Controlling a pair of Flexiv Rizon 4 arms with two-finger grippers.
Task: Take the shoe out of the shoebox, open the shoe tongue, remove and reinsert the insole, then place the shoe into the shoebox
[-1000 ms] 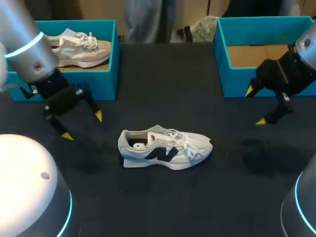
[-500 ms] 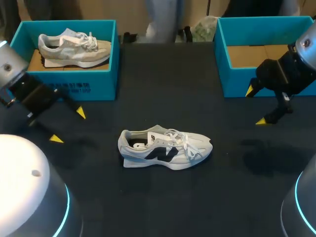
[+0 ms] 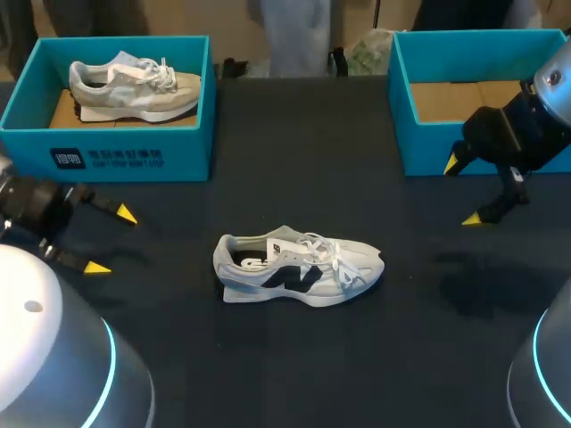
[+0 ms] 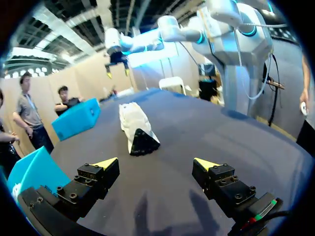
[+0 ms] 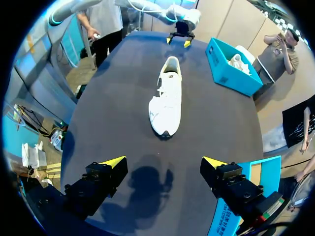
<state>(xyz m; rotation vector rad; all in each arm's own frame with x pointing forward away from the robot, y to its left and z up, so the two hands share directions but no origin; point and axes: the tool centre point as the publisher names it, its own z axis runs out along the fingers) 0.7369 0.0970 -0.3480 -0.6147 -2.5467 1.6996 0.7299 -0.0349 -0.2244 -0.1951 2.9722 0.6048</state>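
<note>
A white shoe (image 3: 299,268) with a dark side logo lies on its sole in the middle of the black table, toe to the right. It shows heel-first (image 4: 136,129) ahead of my left gripper (image 4: 156,163) and toe-first (image 5: 166,102) ahead of my right gripper (image 5: 164,162). My left gripper (image 3: 111,240) hangs open at the table's left edge, well left of the shoe. My right gripper (image 3: 461,191) hangs open in front of the empty teal shoebox (image 3: 482,125) at the back right. Neither holds anything.
A second teal shoebox (image 3: 125,156) at the back left holds a grey-white shoe (image 3: 134,82). The same box (image 5: 231,73) stands beside the shoe in the right wrist view. Bare black tabletop surrounds the middle shoe.
My left arm has drawn back to the left and toward the front edge, away from the back-left box. The right arm and the shoe have not moved.
</note>
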